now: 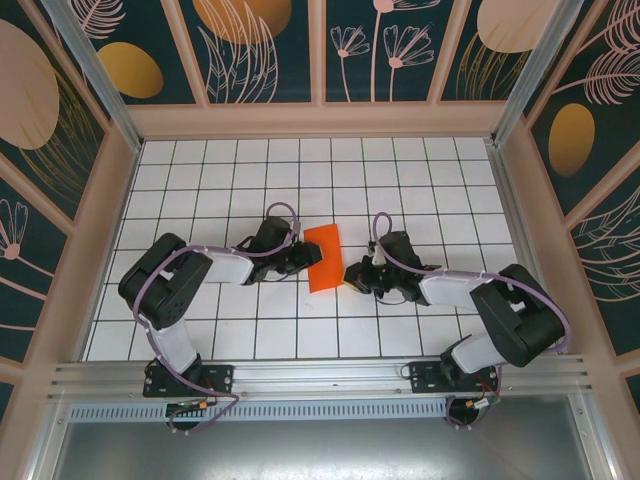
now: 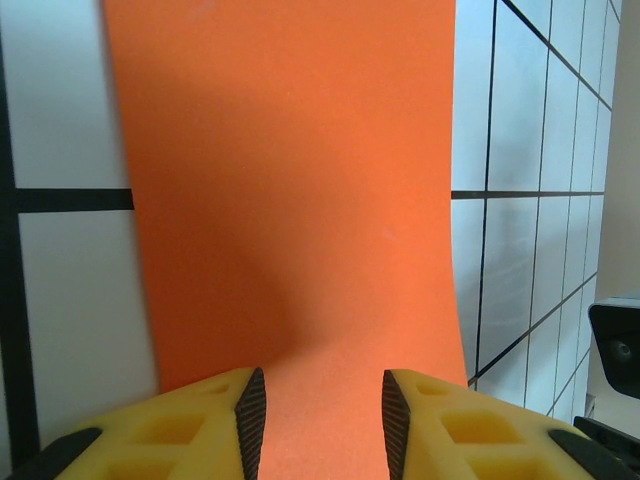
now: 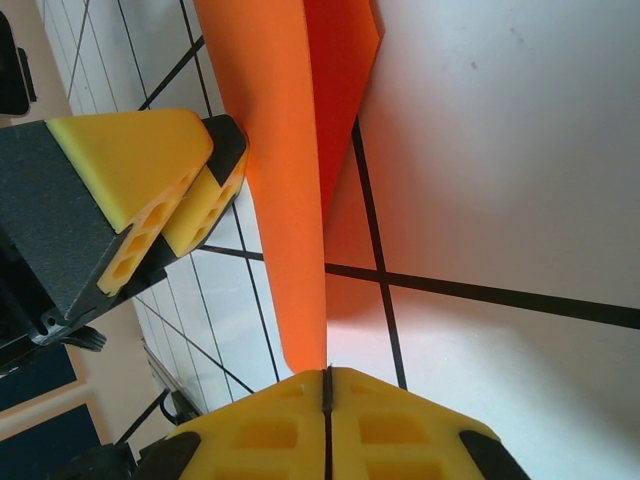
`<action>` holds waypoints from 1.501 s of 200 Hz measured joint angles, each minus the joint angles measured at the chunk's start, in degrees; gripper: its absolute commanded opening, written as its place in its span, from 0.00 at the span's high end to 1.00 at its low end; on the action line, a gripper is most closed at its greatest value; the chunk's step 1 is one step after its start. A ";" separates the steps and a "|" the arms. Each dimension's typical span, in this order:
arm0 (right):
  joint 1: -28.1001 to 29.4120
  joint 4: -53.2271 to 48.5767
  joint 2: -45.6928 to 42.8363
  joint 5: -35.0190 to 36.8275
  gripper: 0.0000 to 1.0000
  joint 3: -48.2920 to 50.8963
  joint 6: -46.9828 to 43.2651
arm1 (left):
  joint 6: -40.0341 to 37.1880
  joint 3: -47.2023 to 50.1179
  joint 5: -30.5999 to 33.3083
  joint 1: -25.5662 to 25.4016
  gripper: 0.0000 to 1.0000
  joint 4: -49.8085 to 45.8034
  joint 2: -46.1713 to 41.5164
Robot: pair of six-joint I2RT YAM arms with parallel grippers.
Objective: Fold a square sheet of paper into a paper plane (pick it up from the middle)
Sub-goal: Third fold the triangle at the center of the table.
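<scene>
Top view: thin orange-red paper sheet [image 1: 323, 258], folded to a narrow slanted strip, sits mid-frame on the white grid-tiled tabletop [image 1: 200, 180]. Left pincer [image 1: 300, 262] is at the strip's left edge. Right pincer [image 1: 352, 276] is at its lower right corner. Both arms reach in from the bottom of the frame.

Left wrist view: orange-red paper sheet [image 2: 290, 180] runs from top centre down to the bottom edge, passing into the gap of the left pincer [image 2: 322, 420]. The yellow fingers [image 2: 250, 425] stand apart, so it's released, nothing clamped. Paper shows between the black pads. Tile lines are visible on both sides.

Right wrist view: right pincer [image 3: 327, 420] at bottom centre is clenched, pads meeting in a thin seam. The lower end of the sheet [image 3: 280, 180] comes down right into that seam, grasped at the corner (as far as I can read it). One flap stands edge-on, lifted off the tile, with a second layer behind it at top centre. Left pincer [image 3: 222, 170] is in the upper left, just beside the raised flap.
</scene>
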State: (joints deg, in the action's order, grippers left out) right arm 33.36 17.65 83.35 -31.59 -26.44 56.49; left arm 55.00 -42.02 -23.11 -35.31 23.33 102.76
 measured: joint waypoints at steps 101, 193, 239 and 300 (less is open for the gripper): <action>0.83 -0.44 6.12 0.00 0.97 -8.44 1.11 | -0.50 -1.03 1.05 -0.20 0.67 -2.27 0.55; 1.25 4.50 13.25 0.68 0.97 -11.15 3.04 | -3.56 -3.52 7.43 -0.28 0.69 -6.29 -4.66; 1.25 8.28 14.60 1.44 0.97 -11.13 5.49 | -4.87 -8.35 13.20 -0.28 0.73 -10.32 -2.03; 1.66 12.50 17.53 1.49 0.97 -11.19 6.88 | -5.95 -11.61 15.21 -0.28 0.79 -15.89 4.02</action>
State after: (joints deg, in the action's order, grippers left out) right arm 35.03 30.15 100.88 -30.11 -37.63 63.37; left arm 49.06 -53.63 -7.90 -35.59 7.44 106.78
